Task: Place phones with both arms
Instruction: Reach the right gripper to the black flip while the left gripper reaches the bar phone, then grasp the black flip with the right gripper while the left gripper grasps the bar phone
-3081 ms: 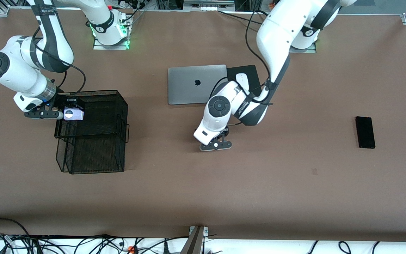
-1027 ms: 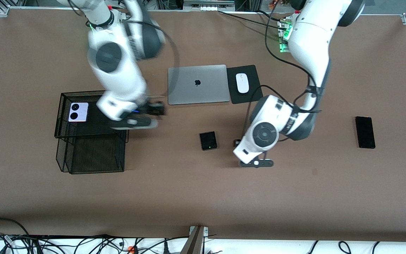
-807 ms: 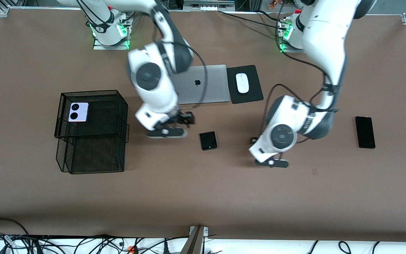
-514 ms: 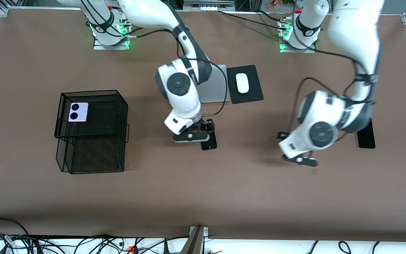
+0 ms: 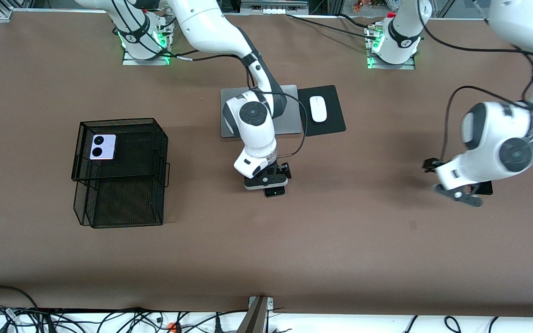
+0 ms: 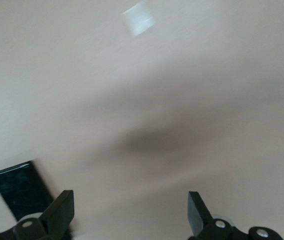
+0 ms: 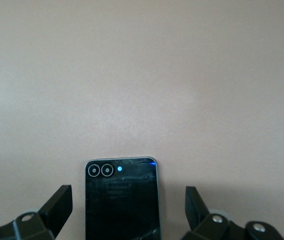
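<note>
The right gripper (image 5: 266,181), jaws apart, hangs over the black flip phone (image 5: 275,191). The left gripper (image 5: 458,195), jaws apart, is apparently over the slab phone (image 5: 485,187). The lilac phone (image 5: 103,147) lies in the basket (image 5: 123,194).

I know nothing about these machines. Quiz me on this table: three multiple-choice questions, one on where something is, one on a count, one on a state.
1. Where is the lilac-white phone?
A. on the laptop
B. on top of the black mesh basket
C. on the mouse pad

2. How many phones are in sight?
A. two
B. three
C. five

3. How do the right tool's fingers stand?
A. clamped on the mouse
B. shut on nothing
C. open, either side of the black folded phone

Answers: 1 B, it lies on the basket's top mesh. 2 B, the lilac-white one, the black folded one and the slim black phone under the left tool. 3 C, the right wrist view shows gaps between fingers and phone.
</note>
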You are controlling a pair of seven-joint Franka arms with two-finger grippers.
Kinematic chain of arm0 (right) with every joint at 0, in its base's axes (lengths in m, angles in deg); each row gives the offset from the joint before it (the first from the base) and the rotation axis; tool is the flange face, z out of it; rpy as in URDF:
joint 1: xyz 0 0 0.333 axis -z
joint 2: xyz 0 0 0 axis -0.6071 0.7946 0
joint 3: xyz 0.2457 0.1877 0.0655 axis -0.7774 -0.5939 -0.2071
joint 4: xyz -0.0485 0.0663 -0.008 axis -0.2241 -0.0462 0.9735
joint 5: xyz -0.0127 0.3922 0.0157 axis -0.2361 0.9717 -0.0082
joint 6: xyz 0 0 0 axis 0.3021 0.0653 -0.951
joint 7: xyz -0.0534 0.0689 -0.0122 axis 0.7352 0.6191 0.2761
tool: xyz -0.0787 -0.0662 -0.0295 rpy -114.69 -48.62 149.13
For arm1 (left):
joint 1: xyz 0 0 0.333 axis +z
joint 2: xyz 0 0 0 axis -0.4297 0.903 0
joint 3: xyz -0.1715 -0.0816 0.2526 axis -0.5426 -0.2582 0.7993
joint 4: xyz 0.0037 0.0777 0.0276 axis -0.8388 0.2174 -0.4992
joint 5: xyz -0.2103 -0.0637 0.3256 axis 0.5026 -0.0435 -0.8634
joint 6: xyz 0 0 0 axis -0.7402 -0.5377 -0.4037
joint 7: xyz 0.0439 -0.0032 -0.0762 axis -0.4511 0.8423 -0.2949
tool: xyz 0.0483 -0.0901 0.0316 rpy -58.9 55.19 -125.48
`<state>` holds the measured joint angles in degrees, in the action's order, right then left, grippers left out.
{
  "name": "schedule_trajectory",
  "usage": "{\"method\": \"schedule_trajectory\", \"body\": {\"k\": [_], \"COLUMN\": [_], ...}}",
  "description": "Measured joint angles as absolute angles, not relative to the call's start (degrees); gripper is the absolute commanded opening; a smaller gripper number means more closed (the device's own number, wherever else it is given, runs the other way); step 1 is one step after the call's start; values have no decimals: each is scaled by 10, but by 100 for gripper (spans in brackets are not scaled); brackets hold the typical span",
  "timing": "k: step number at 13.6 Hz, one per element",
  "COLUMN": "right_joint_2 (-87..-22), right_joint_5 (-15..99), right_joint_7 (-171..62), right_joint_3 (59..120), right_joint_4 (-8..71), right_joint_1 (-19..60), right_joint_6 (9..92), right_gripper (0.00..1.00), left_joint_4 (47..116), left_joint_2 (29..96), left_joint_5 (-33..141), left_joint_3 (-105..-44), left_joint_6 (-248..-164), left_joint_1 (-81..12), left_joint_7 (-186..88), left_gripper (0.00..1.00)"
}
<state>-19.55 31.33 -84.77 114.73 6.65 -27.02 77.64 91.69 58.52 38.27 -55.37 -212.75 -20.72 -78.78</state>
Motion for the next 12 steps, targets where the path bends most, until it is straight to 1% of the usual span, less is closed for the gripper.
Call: {"method": "schedule_trajectory", "body": {"k": [3,6,8,12], "right_joint_2": [-176,-162,-158,-158], "right_joint_5": [313,313,313,313], "right_joint_7": [-848,-848,-848,-848], "right_joint_3": [1147,1147,1147,1147], "right_joint_4": [66,66,66,66], "right_joint_1": [-274,-277,-278,-280], "right_joint_6": [804,828,832,832], "right_gripper": [100,100,100,100], "left_joint_4": [983,1027,1043,1052], "left_joint_2": [575,575,575,581], "left_joint_5": [383,383,383,388], "left_joint_3": [-555,-557,-557,-557], "left_joint_6": [-2197,-2259,-2285,-2327], "left_joint_1": [-144,-110,-86,-41], "left_joint_7": [-813,-813,-815,-817], "left_gripper": [100,100,100,100]}}
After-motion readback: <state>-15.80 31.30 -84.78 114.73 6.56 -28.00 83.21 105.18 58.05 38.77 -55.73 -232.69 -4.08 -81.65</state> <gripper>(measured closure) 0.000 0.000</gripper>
